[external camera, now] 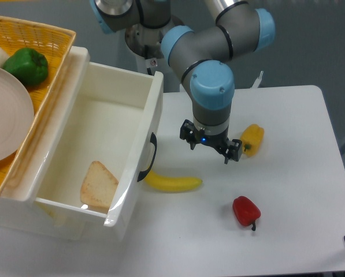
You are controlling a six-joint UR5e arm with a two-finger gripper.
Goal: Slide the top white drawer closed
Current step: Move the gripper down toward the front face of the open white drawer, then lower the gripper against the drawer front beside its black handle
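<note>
A white counter (288,115) fills the right of the view, smooth and matte, and I hang over its middle. At the left, the top white drawer (111,124) stands pulled well out toward me, a deep glossy plastic box with rounded corners; it must slide back to the left to close. Its black curved handle (149,157) faces my side, which I judge is the face to push. Inside, on the drawer floor, lies a flat wedge of toast (98,184), pale brown and grainy. Above the drawer's rear sits a yellow wicker basket (45,34), woven and stiff, holding a plate (7,115) and a shiny green pepper (26,65). My arm (215,69), grey tubes with blue caps, bends down to my claw (211,147), whose two dark fingers stand apart with nothing between them, to the right of the handle and apart from it. A banana (172,183) lies just by the drawer front, below the handle, a smooth curve that could get in the way. A yellow pepper (253,138) sits just beside my claw; a red pepper (245,210) lies nearer the front edge.
</note>
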